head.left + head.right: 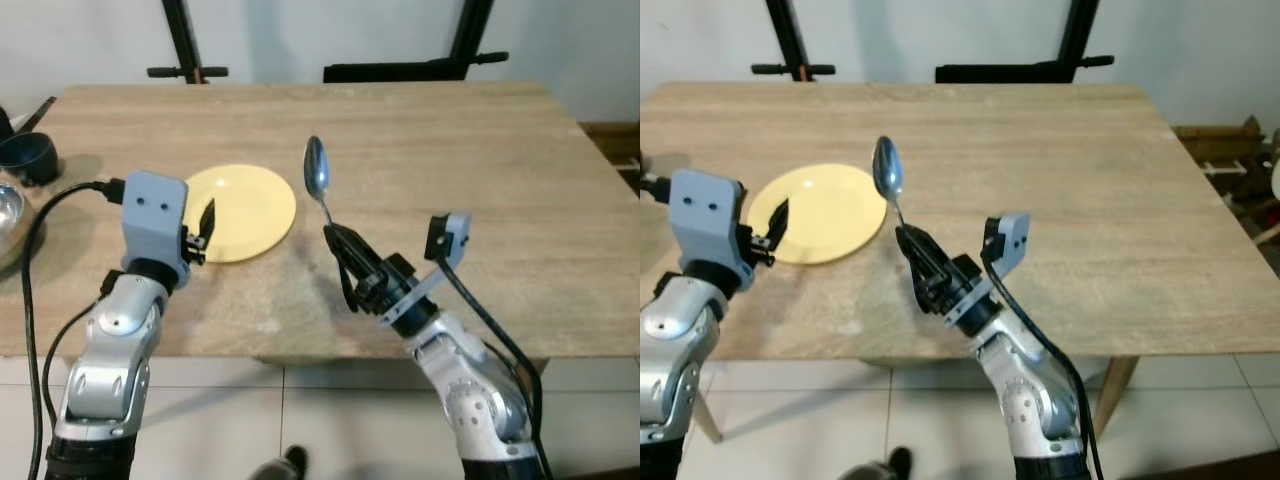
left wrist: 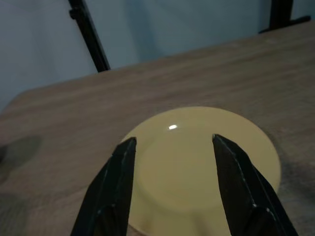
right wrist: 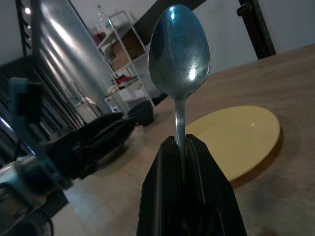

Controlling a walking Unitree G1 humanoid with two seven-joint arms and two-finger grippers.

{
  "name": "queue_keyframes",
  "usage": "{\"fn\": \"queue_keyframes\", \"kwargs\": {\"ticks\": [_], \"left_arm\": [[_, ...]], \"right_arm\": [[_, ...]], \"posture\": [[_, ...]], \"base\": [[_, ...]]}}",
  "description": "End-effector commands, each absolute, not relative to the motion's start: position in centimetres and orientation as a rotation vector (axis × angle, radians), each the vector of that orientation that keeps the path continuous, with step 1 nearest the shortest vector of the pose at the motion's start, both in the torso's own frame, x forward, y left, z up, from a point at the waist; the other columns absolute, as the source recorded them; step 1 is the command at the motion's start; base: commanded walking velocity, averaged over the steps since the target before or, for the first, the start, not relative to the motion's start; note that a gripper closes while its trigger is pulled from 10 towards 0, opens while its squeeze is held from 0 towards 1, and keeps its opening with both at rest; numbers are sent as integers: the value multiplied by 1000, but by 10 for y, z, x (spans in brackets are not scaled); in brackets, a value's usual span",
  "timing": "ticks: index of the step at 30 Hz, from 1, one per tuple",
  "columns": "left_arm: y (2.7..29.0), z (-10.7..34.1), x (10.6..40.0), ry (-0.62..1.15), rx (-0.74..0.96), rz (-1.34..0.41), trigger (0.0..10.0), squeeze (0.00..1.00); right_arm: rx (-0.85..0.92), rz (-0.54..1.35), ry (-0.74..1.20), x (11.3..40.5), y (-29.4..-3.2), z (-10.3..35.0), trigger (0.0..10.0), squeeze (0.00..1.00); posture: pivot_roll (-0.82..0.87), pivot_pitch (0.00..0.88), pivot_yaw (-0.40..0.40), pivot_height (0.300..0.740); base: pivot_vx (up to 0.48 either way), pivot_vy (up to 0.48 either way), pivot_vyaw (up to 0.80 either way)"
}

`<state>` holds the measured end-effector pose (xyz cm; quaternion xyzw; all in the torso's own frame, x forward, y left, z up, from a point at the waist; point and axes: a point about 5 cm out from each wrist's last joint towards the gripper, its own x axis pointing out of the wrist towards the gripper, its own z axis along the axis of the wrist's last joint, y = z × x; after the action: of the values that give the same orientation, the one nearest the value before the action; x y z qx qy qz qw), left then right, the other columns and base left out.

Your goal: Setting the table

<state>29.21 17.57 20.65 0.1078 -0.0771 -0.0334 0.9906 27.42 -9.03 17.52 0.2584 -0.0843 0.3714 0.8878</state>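
A yellow plate lies on the wooden table, left of centre near the front edge. My right gripper is shut on the handle of a metal spoon, which it holds upright above the table just right of the plate, bowl uppermost. My left gripper is held level and open in the air short of the plate, its two black fingers pointing forward with nothing between them.
A dark bowl and a steel bowl stand at the table's far left edge. Black stand legs rise behind the table. The table's right half is bare wood. White tiled floor lies below the front edge.
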Motion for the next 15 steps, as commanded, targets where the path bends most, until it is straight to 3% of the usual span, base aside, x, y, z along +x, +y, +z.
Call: {"fn": "queue_keyframes", "kwargs": {"ticks": [1,12,13,15], "left_arm": [[182,202,291,-131,227,-43,10000,0],[181,202,293,-128,228,-44,10000,0],[181,202,294,-121,239,-34,10000,0],[182,202,296,-120,233,-29,10000,0]], "right_arm": [[563,803,-179,271,-84,177,10000,0],[562,770,-167,274,-85,176,10000,0],[512,619,-144,288,-92,171,10000,0],[461,493,-117,301,-100,165,10000,0]], "posture": [[44,0,59,740],[44,0,60,740],[44,0,60,740],[44,0,59,740]], "base": [[0,0,788],[0,0,787],[0,0,775],[0,0,0]]}}
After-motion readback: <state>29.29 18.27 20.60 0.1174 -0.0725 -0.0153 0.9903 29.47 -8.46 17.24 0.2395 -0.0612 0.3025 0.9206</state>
